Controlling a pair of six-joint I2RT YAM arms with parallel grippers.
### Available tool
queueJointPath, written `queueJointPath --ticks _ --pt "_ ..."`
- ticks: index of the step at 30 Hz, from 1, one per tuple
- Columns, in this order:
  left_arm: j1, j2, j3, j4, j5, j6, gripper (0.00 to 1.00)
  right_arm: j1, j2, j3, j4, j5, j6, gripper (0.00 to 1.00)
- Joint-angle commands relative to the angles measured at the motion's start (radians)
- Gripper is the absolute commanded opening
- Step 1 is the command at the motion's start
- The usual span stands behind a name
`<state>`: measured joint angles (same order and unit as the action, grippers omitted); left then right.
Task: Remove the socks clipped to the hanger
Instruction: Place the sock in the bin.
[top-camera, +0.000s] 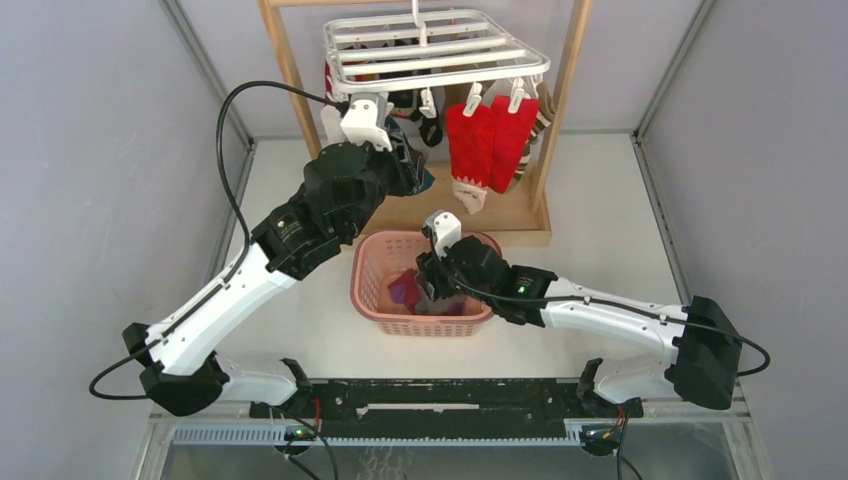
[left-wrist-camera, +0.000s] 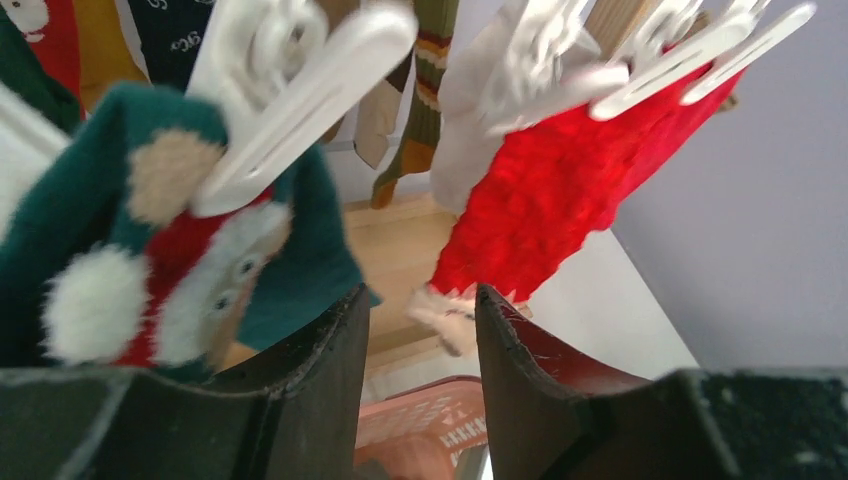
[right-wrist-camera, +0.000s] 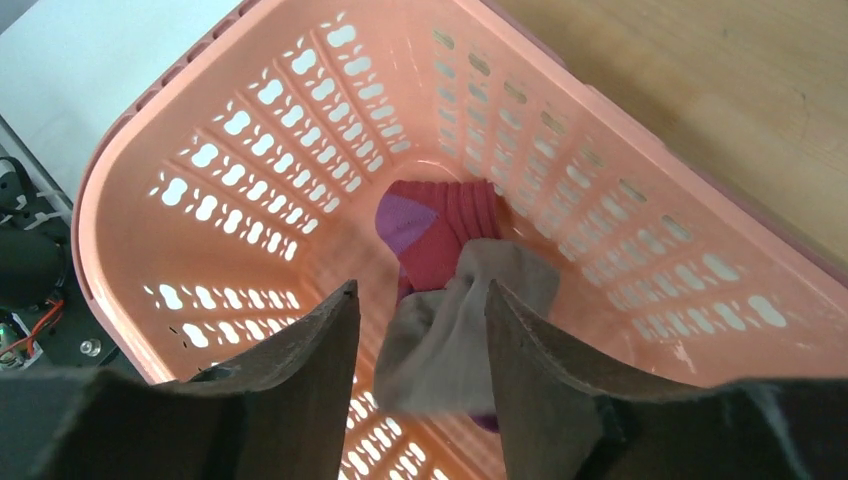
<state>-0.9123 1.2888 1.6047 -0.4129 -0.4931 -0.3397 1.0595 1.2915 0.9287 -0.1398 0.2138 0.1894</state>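
Right wrist: grey sock (right-wrist-camera: 440, 345) between parted jaws.

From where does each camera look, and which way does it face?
Top: above and behind the bases, facing down; hanger, basket, left arm, right arm show.
Left wrist: by the hanger, faces the clipped green sock and red socks past the left fingers.
Right wrist: faces down into the basket, at pink sock and grey sock, between right fingers.
Shared: top and left wrist both show the red socks.
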Motion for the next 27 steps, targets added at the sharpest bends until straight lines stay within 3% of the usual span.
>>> queueJointPath --ticks 1,4,13,24,25,27 --pt "-0.002 -0.053 -0.039 0.008 0.016 0.002 0.49 -0.007 -0.017 0.028 -0.019 -0.03 0.022 0.61" --pt "-0.002 -0.073 -0.063 0.008 0.019 0.003 0.52 -0.009 -0.047 0.028 -0.043 -0.035 0.019 0.66" --pt "-0.002 -0.125 -0.115 0.005 0.025 0.005 0.62 -0.094 -0.224 0.028 -0.075 -0.134 0.033 0.67" --pt "-0.003 -0.214 -0.123 -0.052 0.064 -0.005 0.85 -0.417 -0.374 0.028 -0.078 -0.262 0.096 0.64" --pt "-0.003 -0.219 -0.12 -0.06 0.069 -0.005 0.95 -0.458 -0.381 0.028 -0.073 -0.277 0.103 0.62" --pt "-0.003 -0.23 -0.118 -0.075 0.079 -0.007 1.0 -0.537 -0.391 0.028 -0.056 -0.323 0.121 0.6"
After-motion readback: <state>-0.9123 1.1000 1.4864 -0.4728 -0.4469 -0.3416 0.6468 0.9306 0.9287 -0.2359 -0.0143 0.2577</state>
